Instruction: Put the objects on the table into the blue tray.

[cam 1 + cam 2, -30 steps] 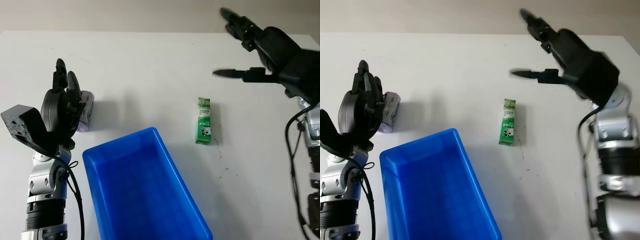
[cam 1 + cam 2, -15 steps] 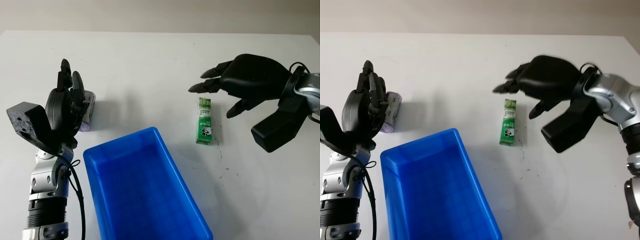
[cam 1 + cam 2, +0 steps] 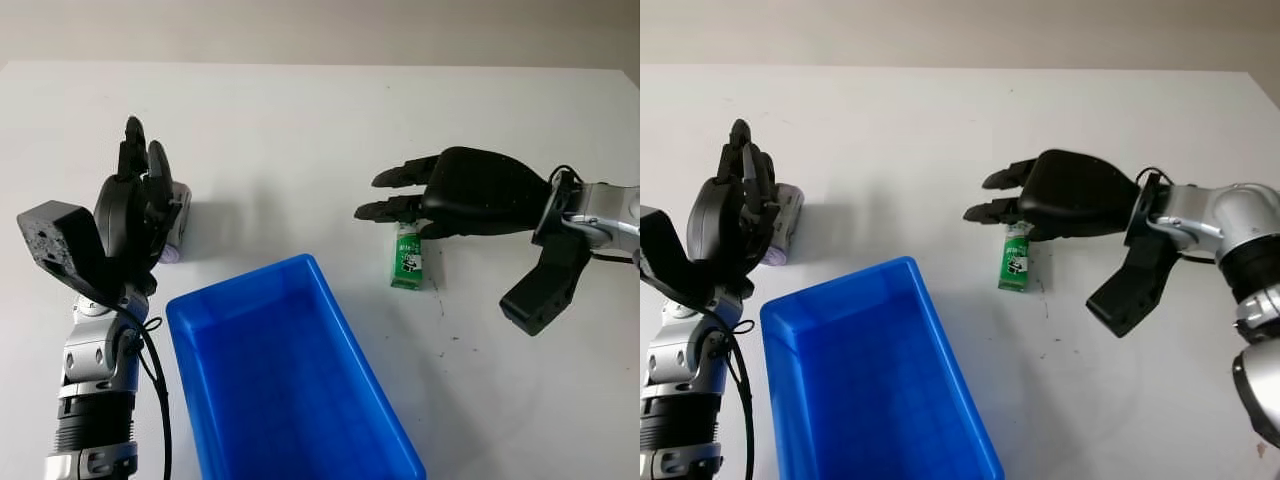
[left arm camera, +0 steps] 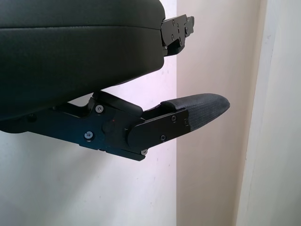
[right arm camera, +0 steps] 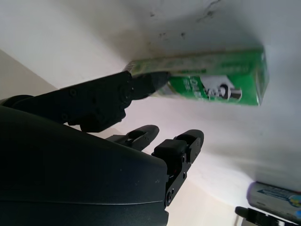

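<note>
A small green carton (image 3: 408, 262) lies flat on the white table, right of the blue tray (image 3: 245, 280). My right hand (image 3: 388, 206) hovers over the carton's far end, open, its fingers pointing left. In the right wrist view its thumb tip (image 5: 153, 81) sits at one end of the green carton (image 5: 221, 87); I cannot tell whether they touch. A grey and purple cylinder (image 3: 177, 218) lies at the left, partly hidden behind my left hand (image 3: 138, 205), which stands upright and open, holding nothing.
The tray's near end runs off the bottom edge of the picture. Small dark specks (image 3: 447, 335) mark the table right of the carton. The table's far edge (image 3: 320, 66) meets a beige wall.
My right hand has swung down from high at the far right, turned palm down and settled over the green carton's far end. My left hand has barely shifted.
</note>
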Motion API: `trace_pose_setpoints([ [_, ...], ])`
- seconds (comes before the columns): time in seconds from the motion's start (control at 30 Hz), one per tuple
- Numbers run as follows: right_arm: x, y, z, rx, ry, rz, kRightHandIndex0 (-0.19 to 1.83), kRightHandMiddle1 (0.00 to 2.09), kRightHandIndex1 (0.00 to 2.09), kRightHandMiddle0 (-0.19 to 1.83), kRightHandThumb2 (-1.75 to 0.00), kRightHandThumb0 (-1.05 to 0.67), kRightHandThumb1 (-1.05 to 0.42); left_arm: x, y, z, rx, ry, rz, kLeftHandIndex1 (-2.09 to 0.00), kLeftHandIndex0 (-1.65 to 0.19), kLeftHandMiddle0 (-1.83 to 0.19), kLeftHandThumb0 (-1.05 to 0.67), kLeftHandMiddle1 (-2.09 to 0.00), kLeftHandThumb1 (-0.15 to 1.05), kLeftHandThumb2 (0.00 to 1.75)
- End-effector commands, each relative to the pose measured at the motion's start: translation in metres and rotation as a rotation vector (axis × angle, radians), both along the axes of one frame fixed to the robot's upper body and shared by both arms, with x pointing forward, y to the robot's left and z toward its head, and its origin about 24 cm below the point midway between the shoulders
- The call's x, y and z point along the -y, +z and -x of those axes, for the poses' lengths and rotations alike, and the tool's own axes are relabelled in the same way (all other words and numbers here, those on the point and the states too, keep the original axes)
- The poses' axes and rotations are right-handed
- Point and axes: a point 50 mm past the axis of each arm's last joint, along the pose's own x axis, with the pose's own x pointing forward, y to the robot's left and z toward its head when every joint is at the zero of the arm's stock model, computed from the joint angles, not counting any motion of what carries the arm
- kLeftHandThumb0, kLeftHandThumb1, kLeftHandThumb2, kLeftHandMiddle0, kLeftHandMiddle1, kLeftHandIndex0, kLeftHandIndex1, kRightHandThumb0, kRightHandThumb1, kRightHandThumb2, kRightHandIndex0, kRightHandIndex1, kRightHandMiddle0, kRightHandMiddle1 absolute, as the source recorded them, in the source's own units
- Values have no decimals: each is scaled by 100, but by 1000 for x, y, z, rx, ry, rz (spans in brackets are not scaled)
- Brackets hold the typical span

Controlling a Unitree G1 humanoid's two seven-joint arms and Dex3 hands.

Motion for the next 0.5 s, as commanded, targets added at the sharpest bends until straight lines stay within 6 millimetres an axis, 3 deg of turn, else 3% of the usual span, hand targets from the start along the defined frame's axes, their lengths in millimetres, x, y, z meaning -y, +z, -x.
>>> trace_pose_setpoints([
  [0.0,-2,-6,0,-8,22,7,54,21,26,54,-7,-23,-100,-3,5,0,14,6,-19,0,19,19,-74,0,105,70],
  [0.07,-1,-10,0,-17,25,28,21,89,102,27,-6,-26,-101,-4,5,1,14,9,-21,0,19,19,-74,0,105,70],
  [0.1,0,-12,0,-21,24,36,9,118,129,16,-5,-27,-102,-4,5,1,14,8,-20,0,19,19,-74,0,105,70],
  [0.13,1,-13,0,-24,24,42,7,130,139,13,-5,-27,-101,-5,5,1,15,8,-16,0,19,19,-74,0,105,70],
  [0.27,6,-18,1,-40,14,88,2,142,160,12,-5,-26,-100,-5,6,1,12,16,-15,0,19,19,-74,0,105,70],
  [0.37,11,-21,1,-65,-15,130,2,142,146,8,-6,-28,-102,-4,7,1,9,16,-26,0,19,19,-75,0,105,70],
  [0.47,12,-23,2,-73,-22,134,2,143,147,8,-5,-29,-102,-3,6,1,7,12,-26,0,19,19,-74,0,105,71],
])
